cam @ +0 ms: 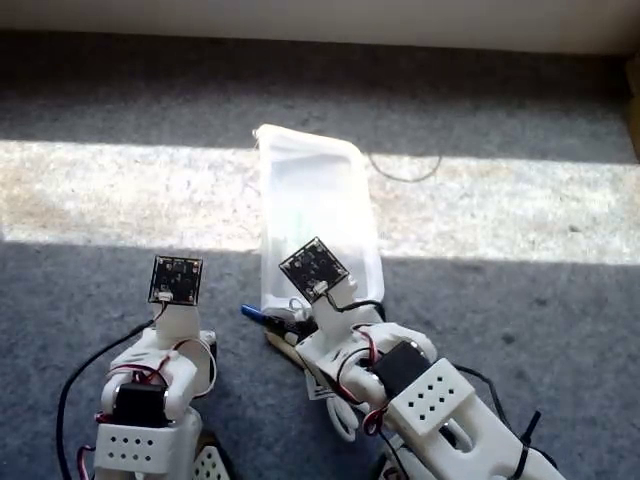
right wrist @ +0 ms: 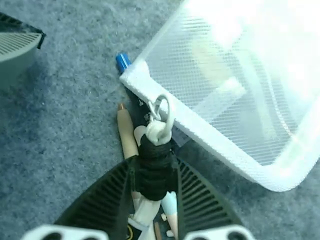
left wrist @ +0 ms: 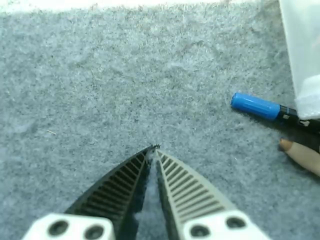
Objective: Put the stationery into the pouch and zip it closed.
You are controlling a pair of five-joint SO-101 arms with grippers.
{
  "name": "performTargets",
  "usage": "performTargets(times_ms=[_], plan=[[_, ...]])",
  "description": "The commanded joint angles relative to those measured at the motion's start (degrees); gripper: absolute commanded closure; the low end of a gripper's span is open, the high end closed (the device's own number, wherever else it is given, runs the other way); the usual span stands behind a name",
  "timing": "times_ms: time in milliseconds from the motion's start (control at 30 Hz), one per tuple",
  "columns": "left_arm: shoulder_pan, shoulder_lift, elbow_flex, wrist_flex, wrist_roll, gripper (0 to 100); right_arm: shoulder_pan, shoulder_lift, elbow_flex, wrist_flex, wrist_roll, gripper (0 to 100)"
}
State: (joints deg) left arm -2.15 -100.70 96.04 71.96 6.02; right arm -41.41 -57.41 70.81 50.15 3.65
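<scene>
Grey carpet [cam: 100, 300] as the work surface, bright sun band across the middle. White mesh pouch [cam: 318, 200] lying flat in the centre, long side running away from the arms, pale items faintly visible inside. Blue-capped pen [left wrist: 255, 106] and tan pencil [left wrist: 300, 154] on the carpet at the pouch's near corner, apparently outside it, pen end tucked under the corner. Right gripper [right wrist: 155, 172] at that near end, fingers pinching the black-wrapped pull tag [right wrist: 152, 155] tied to the zip ring [right wrist: 161, 107]. Left gripper [left wrist: 154, 150] over bare carpet near the pen, fingers pressed together, nothing between them. Pouch likely light and floppy, prone to slide and bunch under a tug; best pinned at the stiffer seam edge, pulled by the tag. Pen and pencil rigid, thin, liable to roll; best taken mid-barrel, across the length.
</scene>
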Motion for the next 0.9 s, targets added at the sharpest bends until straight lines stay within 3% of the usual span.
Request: performTargets(times_ms=[0,500,867], plan=[[0.8,-0.6,1.3,0.4,0.4,99,1.4,-3.4,0.2,-1.4,-2.5,99.4],[3.0,-0.7,1.1,2.3,0.2,99,5.4,-9.7,2.4,-1.4,-3.6,99.4],[3.0,-0.7,-9.1,3.2,0.4,99,5.6,-9.9,7.0,-6.7,-3.6,99.4]])
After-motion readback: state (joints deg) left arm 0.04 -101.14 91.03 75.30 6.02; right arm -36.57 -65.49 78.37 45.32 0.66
